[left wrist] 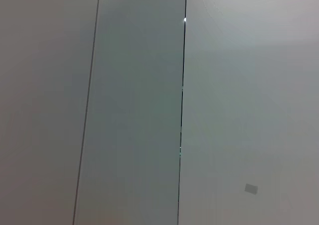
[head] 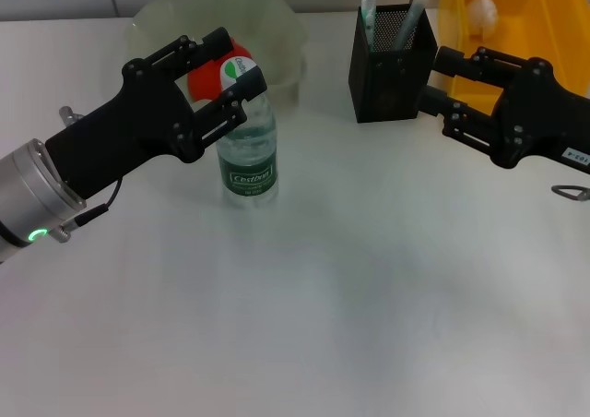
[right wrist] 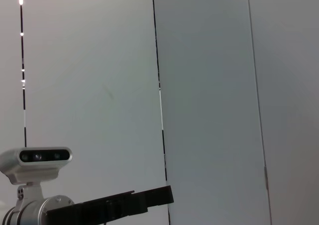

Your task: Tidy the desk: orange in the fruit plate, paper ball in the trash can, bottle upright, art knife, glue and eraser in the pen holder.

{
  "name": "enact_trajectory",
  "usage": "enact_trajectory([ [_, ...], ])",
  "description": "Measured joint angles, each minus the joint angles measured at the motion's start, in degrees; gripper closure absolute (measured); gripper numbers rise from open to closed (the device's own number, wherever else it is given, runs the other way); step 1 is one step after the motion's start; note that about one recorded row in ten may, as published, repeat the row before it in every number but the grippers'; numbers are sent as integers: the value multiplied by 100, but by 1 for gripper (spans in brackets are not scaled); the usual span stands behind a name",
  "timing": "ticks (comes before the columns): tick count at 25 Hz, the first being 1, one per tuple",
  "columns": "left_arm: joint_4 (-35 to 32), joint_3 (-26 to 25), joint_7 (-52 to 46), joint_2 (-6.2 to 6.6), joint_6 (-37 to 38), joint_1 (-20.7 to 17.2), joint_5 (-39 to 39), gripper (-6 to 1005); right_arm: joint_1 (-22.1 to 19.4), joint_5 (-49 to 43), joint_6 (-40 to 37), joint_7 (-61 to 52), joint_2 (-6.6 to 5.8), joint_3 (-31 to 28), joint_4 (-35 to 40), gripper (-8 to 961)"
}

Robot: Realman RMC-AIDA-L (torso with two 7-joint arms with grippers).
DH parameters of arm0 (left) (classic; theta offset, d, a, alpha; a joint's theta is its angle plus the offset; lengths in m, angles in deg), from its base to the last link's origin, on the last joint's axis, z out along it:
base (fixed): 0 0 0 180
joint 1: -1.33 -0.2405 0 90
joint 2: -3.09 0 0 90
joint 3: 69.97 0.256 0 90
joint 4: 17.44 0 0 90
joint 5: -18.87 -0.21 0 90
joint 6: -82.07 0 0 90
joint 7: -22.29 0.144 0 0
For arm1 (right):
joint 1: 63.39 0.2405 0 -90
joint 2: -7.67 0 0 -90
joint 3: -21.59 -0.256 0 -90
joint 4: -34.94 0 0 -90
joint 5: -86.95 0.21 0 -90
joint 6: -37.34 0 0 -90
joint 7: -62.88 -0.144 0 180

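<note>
Orange (head: 205, 77) mostly hidden behind left gripper (head: 236, 74), w/ jaws spread in the air above bottle (head: 249, 154). Bottle upright, cap up, mid-desk before fruit plate (head: 286, 29). Right gripper (head: 435, 83) by pen holder (head: 391, 65), grip unclear.

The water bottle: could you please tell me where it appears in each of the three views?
Head view: the water bottle stands upright left of centre, before the fruit plate, its neck partly hidden behind the fingers of the left tool.
Left wrist view: not in it; only wall panels.
Right wrist view: not in it; wall panels and the left arm.
Shared landmark: the left arm, in the head and right wrist views.
</note>
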Motion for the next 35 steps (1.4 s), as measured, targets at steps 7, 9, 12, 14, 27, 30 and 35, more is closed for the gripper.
enact_trajectory([
  [7,26,0,38,-5,-45,2,14,408,10,7,1,0,-1,-5,-31,451],
  [9,27,0,39,-6,-56,2,14,408,35,8,25,0,-1,-6,-59,451],
  [12,27,0,44,-7,-85,3,18,408,58,8,68,0,-2,-5,-81,451],
  [14,27,0,47,-13,-126,6,27,408,74,8,165,0,-1,-6,-91,451],
  [27,38,0,53,-21,-263,32,48,408,246,26,236,207,13,-5,-318,451],
  [30,44,0,53,-25,-272,35,55,408,285,26,236,214,16,-5,-357,451],
  [35,44,0,53,-26,-273,28,64,408,298,26,241,223,16,-5,-360,451],
])
